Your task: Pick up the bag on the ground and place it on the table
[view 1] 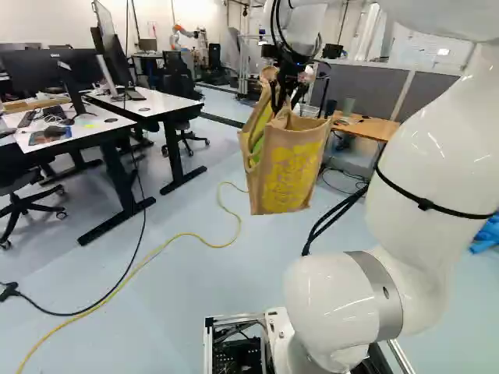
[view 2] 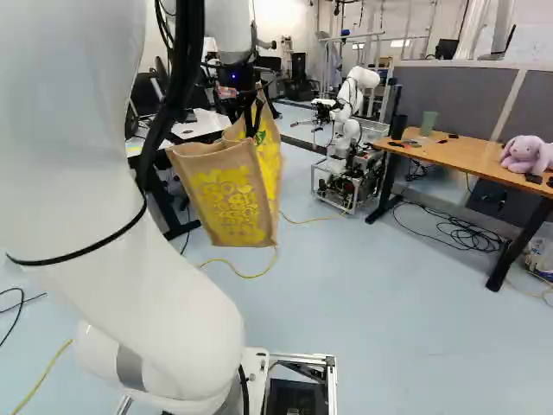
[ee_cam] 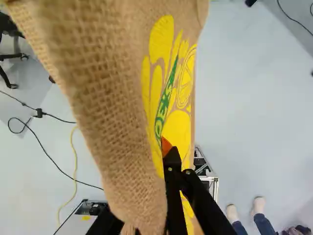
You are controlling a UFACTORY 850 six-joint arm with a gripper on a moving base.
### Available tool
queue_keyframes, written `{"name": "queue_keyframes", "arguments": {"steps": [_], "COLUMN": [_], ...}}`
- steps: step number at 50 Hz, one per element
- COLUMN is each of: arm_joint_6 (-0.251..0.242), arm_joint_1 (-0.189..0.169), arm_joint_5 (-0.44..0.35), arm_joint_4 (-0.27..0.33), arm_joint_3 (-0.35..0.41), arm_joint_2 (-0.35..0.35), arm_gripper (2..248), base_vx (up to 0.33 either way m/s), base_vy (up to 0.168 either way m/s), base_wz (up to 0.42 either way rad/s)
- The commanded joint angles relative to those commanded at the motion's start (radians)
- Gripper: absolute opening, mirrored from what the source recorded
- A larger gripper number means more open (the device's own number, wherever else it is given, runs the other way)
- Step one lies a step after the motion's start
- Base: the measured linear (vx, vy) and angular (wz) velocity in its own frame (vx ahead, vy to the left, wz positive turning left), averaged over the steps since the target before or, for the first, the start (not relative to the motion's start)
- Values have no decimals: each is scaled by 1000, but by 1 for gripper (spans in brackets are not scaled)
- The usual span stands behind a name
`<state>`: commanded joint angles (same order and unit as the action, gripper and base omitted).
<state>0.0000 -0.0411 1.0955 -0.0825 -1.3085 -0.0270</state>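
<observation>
Burlap bag [view 1: 292,173], aloft | gripper [view 1: 287,93] clamped on bag | raise underside above wooden table [view 2: 471,156], likely goal; limit swing

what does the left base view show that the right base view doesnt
Only the left base view: the near chair at its left edge, the black plug on the floor cable, and the orange arm far back.

Only the right base view: the plush rabbit on the wooden table, and the table leg below it, toward the view's right edge.

Both: the bag hanging off the floor from the gripper, my arm, the yellow cable and part of the wooden table.
</observation>
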Motion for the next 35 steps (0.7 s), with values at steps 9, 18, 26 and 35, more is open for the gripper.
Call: {"name": "queue_keyframes", "arguments": {"steps": [9, 18, 26, 35], "arm_joint_6": [0, 0, 0, 0], "arm_joint_1": [0, 0, 0, 0], "arm_joint_5": [0, 0, 0, 0], "arm_joint_4": [0, 0, 0, 0], "arm_joint_3": [0, 0, 0, 0], "arm_joint_2": [0, 0, 0, 0], "arm_gripper": [21, 21, 21, 21], "base_vx": [8, 1, -1, 1], "base_vy": [-20, -16, -15, -19], "base_wz": [-102, -70, -77, -89]}}
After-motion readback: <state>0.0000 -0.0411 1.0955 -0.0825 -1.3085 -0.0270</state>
